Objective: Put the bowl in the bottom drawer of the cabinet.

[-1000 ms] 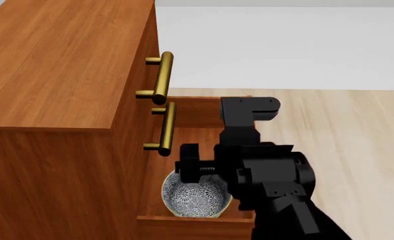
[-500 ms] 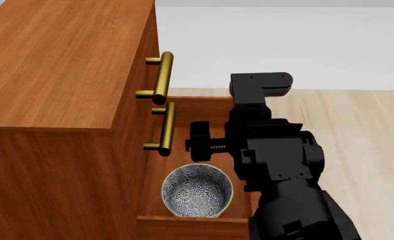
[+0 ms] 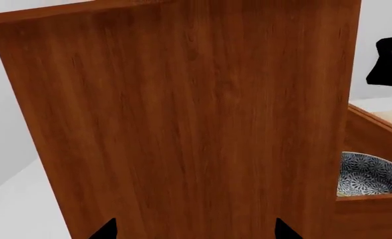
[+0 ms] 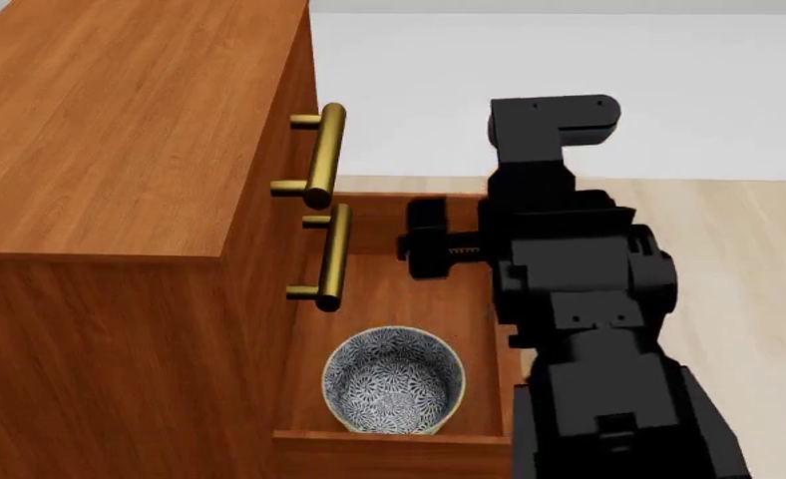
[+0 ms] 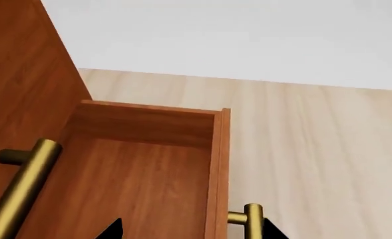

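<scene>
The blue-floral white ceramic bowl (image 4: 393,381) sits at six o'clock in the open reddish-brown wooden bottom drawer (image 4: 407,284). The right end effector (image 5: 184,230), empty with tips spread, hovers above; a careless descent risks clipping the drawer wall.

— What carries everything here?

— The floor (image 4: 739,239), pale wood planks running out to a white wall. The cabinet (image 4: 127,200) stands directly on it, reddish-brown wood grain, seen from above in the head view.

— And inside?

— The bottom drawer (image 4: 407,299) is pulled out over the floor, its brass bar handle (visible in the right wrist view) on the front panel (image 5: 252,219). The drawer's wooden base carries the bowl (image 4: 393,381), upright, blue-patterned, close to the side wall nearest the robot.

— Anything else in the drawer?

— The rest of its base shows only bare wood (image 5: 136,189). The left wrist view shows the bowl (image 3: 372,174) behind that same wall.
</scene>
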### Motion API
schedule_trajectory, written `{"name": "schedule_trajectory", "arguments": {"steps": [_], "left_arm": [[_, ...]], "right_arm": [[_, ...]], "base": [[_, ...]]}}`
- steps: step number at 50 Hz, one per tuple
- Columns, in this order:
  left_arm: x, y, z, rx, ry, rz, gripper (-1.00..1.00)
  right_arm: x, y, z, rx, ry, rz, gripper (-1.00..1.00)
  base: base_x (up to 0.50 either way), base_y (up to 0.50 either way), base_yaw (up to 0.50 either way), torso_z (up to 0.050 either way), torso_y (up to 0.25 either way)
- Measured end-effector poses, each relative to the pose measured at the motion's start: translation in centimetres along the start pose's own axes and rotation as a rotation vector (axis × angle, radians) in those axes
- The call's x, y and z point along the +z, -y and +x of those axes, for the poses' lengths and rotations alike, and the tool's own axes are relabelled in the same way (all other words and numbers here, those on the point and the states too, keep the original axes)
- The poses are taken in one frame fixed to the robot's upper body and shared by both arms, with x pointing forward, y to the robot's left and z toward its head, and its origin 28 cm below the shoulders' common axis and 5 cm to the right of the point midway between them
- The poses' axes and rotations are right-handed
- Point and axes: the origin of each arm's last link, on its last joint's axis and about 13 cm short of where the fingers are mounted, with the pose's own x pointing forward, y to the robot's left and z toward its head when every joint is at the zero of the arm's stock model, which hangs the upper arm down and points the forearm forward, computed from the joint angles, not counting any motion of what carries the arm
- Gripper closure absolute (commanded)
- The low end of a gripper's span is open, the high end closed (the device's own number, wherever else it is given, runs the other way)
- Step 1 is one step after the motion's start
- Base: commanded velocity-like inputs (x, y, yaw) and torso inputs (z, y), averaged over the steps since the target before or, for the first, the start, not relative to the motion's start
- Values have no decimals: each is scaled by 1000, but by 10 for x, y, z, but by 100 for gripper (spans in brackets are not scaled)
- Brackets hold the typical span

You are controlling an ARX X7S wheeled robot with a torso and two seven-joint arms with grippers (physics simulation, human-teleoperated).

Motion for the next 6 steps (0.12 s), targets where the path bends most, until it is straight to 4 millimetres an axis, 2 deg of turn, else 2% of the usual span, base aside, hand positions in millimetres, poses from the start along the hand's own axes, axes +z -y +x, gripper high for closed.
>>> {"name": "schedule_trajectory", "arguments": {"steps": [6], "left_arm": [[0, 0, 0, 0, 0, 0, -100]], "right_arm": [[3, 6, -3, 2, 22, -3, -100]], "base": [[0, 0, 0, 0, 0]]}}
